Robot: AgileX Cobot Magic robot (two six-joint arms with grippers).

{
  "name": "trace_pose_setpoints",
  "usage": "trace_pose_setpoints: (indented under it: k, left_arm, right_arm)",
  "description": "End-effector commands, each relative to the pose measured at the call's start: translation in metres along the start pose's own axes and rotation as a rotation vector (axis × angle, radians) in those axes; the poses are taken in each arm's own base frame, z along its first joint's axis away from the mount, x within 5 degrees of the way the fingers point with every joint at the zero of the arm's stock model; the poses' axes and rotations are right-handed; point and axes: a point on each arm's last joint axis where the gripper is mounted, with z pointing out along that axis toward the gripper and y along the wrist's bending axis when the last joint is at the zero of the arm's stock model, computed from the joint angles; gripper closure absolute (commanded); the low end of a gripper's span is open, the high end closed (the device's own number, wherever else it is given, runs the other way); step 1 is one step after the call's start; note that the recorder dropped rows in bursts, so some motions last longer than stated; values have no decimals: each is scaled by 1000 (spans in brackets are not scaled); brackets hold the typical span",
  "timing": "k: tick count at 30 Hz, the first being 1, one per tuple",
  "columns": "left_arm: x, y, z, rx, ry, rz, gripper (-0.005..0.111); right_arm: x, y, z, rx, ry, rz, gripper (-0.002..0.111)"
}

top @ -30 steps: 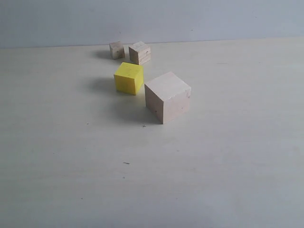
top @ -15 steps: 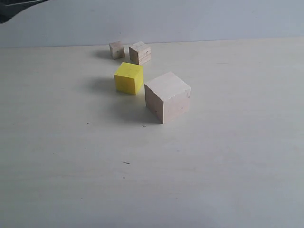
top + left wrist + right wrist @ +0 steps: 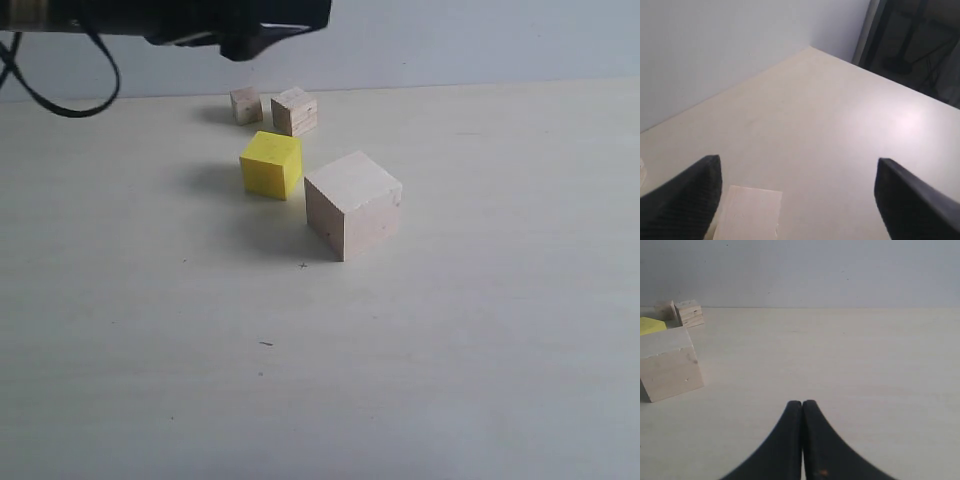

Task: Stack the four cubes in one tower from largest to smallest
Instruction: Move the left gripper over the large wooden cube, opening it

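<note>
Nothing is stacked: all four cubes stand loose on the desk (image 3: pixel 450 350). The large pale wood cube (image 3: pixel 352 205) is nearest me, with the yellow cube (image 3: pixel 270 164) just beside it at ten o'clock. The smaller wood cube (image 3: pixel 295 110) and the smallest cube (image 3: pixel 245 105) sit farther back, around eleven. The left pincer (image 3: pixel 797 165) gapes wide and empty, high over the back of the desk. The right pincer (image 3: pixel 802 405) is pressed shut on nothing. These look like stiff, light, dry blocks that won't crush. The painted yellow one may be a touch slicker, so I'd pinch it across two opposite flat faces, never the corners.
</note>
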Motion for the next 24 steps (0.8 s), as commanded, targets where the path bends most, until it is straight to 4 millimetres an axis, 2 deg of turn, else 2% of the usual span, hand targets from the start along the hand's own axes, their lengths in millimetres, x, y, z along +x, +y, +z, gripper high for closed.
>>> trace_pose_setpoints:
  k: [1, 5, 13, 18, 24]
  left_arm:
    - [12, 12, 38, -10, 60, 0, 26]
    - [22, 26, 67, -18, 99, -18, 26]
    - [36, 41, 108, 18, 143, 57, 27]
    - [41, 35, 112, 116, 163, 47, 29]
    - [42, 33, 112, 140, 165, 45, 29]
  right_arm:
    - [1, 0, 0, 5, -7, 3, 108]
    - [1, 0, 0, 5, -7, 3, 108]
    - [1, 0, 0, 5, -7, 3, 108]
    - [1, 0, 0, 5, -7, 3, 108]
    - [1, 0, 0, 5, -7, 3, 108]
